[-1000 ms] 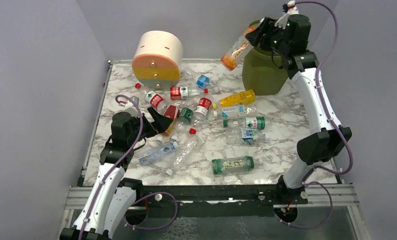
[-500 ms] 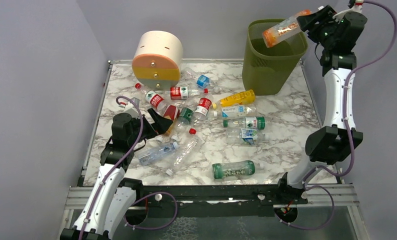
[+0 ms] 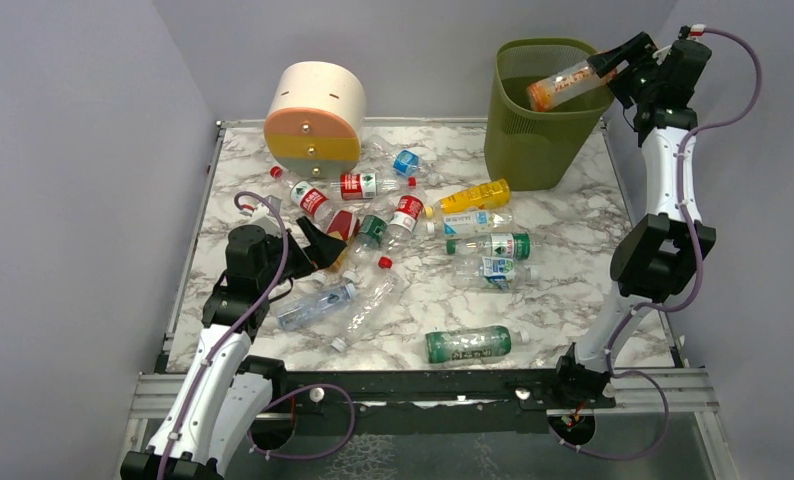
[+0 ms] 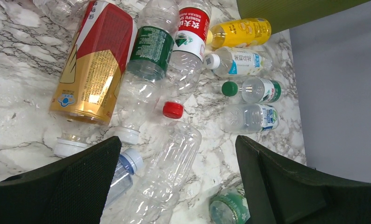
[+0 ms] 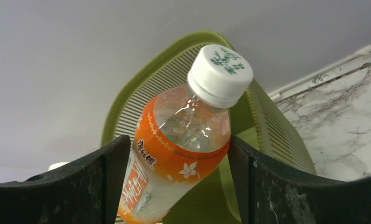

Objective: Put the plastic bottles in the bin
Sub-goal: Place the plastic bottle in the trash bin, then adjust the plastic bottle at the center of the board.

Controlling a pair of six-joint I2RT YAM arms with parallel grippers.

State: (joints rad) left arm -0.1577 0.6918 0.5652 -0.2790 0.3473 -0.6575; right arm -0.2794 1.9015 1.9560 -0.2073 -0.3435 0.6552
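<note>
Orange-and-clear with a white cap, the held bottle (image 5: 176, 140) is tilted and pinched between the right gripper (image 3: 613, 62) fingers, right above the open mouth of the green bin (image 3: 533, 140) at the far right of the marble table (image 3: 583, 250). The loose bottles (image 3: 478, 222) lie scattered mid-table, outside the bin. The left gripper (image 4: 176, 144) hovers low over them, jaws spread wide, gripping nothing. The round drawer box (image 3: 315, 115) stands far left, behind the heap.

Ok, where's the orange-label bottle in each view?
Top external: upper right, orange-label bottle held by the right tool over the bin.
Left wrist: not in it.
Right wrist: centre, between the fingers.
Shared landmark: the bin, in all three.
</note>
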